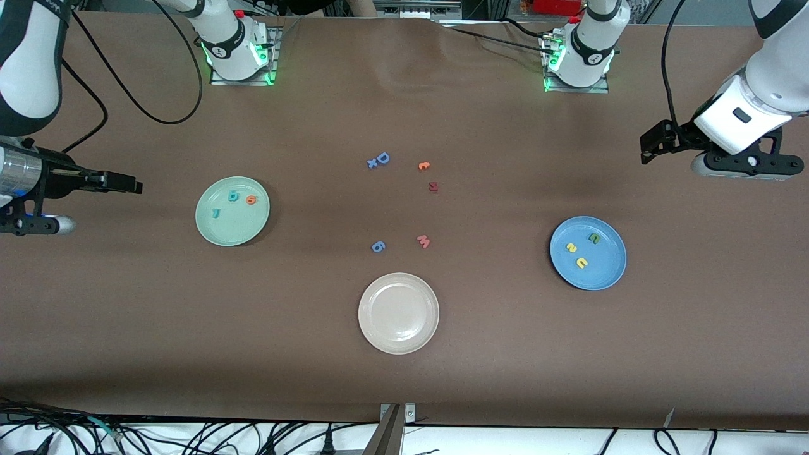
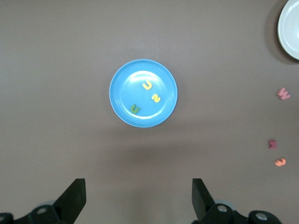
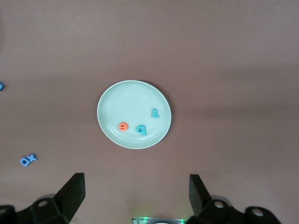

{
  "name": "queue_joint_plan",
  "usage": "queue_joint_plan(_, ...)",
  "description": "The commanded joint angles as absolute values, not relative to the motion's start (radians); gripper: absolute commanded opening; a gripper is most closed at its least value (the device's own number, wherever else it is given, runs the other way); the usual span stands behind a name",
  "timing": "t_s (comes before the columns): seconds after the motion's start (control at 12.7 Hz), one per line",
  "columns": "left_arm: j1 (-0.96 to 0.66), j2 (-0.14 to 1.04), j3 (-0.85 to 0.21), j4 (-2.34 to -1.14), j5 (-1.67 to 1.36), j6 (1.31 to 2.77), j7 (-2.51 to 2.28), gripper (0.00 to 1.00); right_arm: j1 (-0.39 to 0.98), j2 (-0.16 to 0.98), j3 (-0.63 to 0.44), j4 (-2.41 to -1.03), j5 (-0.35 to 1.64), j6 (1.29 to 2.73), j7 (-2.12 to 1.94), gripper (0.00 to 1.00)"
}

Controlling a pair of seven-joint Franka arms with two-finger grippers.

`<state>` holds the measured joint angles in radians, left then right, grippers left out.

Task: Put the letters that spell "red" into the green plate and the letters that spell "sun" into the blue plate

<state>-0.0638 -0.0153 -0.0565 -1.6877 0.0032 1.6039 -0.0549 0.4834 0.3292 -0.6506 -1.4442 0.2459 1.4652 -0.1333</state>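
- Brown table [image 1: 404, 379] under both Franka arms, cables along the edge nearest the front camera.
- Left gripper [image 2: 139, 198] up in the air over bare table at the left arm's end, jaws spread wide, grasping nothing.
- Right gripper [image 3: 136, 195] likewise aloft over the right arm's end of the table, jaws released and empty.
- Green plate [image 1: 218, 230] toward the right arm's end, carrying the teal d [image 1: 233, 196], orange e [image 1: 251, 200] and teal r [image 1: 215, 213] (all three apart from one another).
- Blue plate [image 1: 607, 272] toward the left arm's end, holding the yellow s [image 1: 571, 248], yellow arch letter [image 1: 582, 261] and green arch letter [image 1: 594, 238].
- Beige plate [image 1: 399, 313] between them, nearest the front camera.
- Loose on the table mid-way: blue D [image 1: 382, 158] touching a small blue x [image 1: 372, 163], orange letter [image 1: 423, 166], dark red piece [image 1: 433, 186], pink M [image 1: 423, 241], blue 6 [image 1: 378, 246].
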Motion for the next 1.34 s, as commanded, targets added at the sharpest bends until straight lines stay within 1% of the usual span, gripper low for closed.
queue_joint_plan(0.0, -0.017, -0.031, -0.104, -1.698, -0.011, 1.591, -0.031, 1.0, 0.265, 0.268, -0.375, -1.45, 0.148, 1.502, -0.117, 0.99)
queue_joint_plan(0.08, -0.015, -0.031, -0.104, -1.698, -0.011, 1.591, -0.028, 1.0, 0.202, 0.256, -0.301, -1.45, 0.097, 1.506, -0.107, 0.99)
queue_joint_plan(0.24, -0.002, -0.028, -0.104, -1.695, -0.015, 1.591, 0.009, 1.0, 0.071, 0.213, -0.154, -1.492, 0.032, 1.577, -0.101, 0.98)
queue_joint_plan(0.47, -0.005, -0.006, -0.104, -1.66, -0.014, 1.562, 0.025, 1.0, 0.016, 0.126, -0.098, -1.603, -0.023, 1.684, -0.101, 0.98)
queue_joint_plan(0.55, -0.005, -0.006, -0.103, -1.658, -0.014, 1.562, 0.028, 1.0, -0.032, 0.111, -0.03, -1.632, -0.026, 1.719, -0.098, 0.99)
queue_joint_plan(0.63, -0.005, -0.006, -0.103, -1.657, -0.014, 1.563, 0.032, 1.0, -0.046, 0.109, -0.009, -1.632, -0.029, 1.717, -0.089, 0.99)
queue_joint_plan(1.1, -0.006, -0.008, -0.104, -1.637, -0.014, 1.566, 0.032, 1.0, -0.032, 0.117, -0.002, -1.628, -0.054, 1.704, -0.051, 1.0)
queue_joint_plan(1.26, -0.015, -0.006, -0.106, -1.62, -0.015, 1.566, 0.025, 1.0, -0.032, 0.115, 0.002, -1.618, -0.051, 1.668, -0.045, 1.0)
